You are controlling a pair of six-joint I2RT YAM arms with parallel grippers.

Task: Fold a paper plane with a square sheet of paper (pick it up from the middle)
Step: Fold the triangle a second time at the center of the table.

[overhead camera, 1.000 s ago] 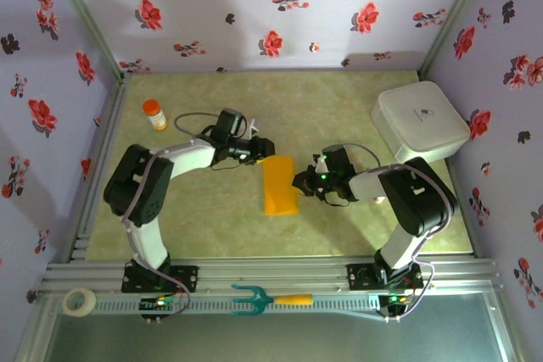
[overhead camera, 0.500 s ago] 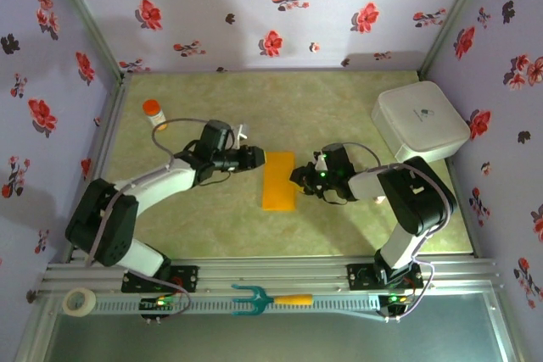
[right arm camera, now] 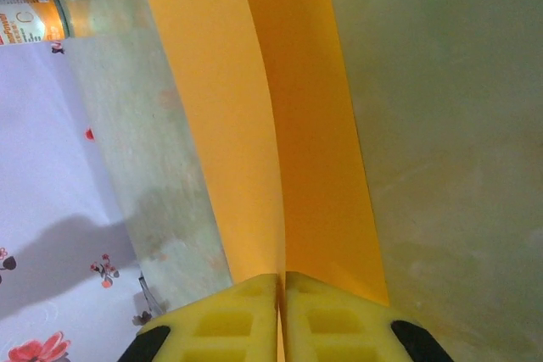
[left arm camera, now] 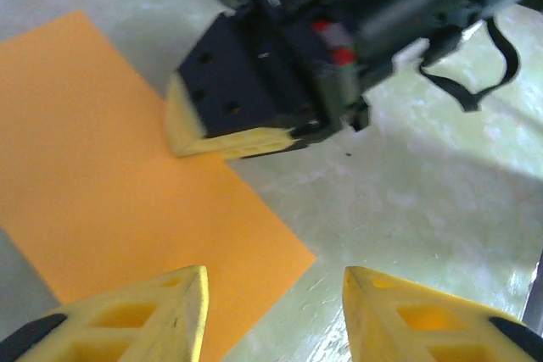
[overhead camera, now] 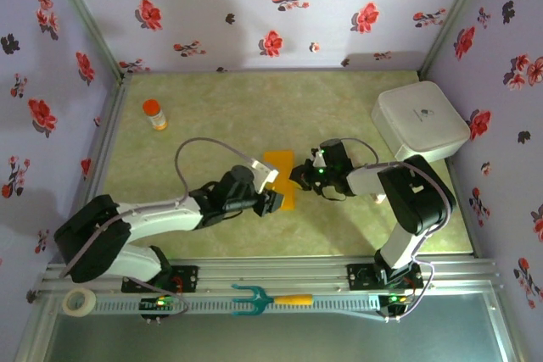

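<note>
The square sheet of paper (overhead camera: pixel 278 174) lies on the green table as an orange-yellow upright rectangle, folded in half, with its top layer's free edge lifted along the right side. My right gripper (overhead camera: pixel 297 177) is at its right edge and shut on the paper (right arm camera: pixel 254 82), whose top layer alone rises toward the closed pads (right arm camera: pixel 237 315). My left gripper (overhead camera: pixel 273 201) hovers at the sheet's near edge, toward its left side. It is open, with one fingertip (left arm camera: pixel 182 294) over the paper (left arm camera: pixel 102 175), the other over bare table, and nothing between them. The right gripper's black body (left arm camera: pixel 254 91) is close ahead.
A white box (overhead camera: pixel 420 122) sits at the back right. A small orange-capped bottle (overhead camera: pixel 153 114) stands at the back left (right arm camera: pixel 34 21). A teal fork with an orange handle (overhead camera: pixel 270 299) and a tape roll (overhead camera: pixel 81 300) lie on the front rail.
My left arm has swung from the paper's upper left edge round to its near edge, jaws opening wider. My right gripper stayed at the paper's right edge.
</note>
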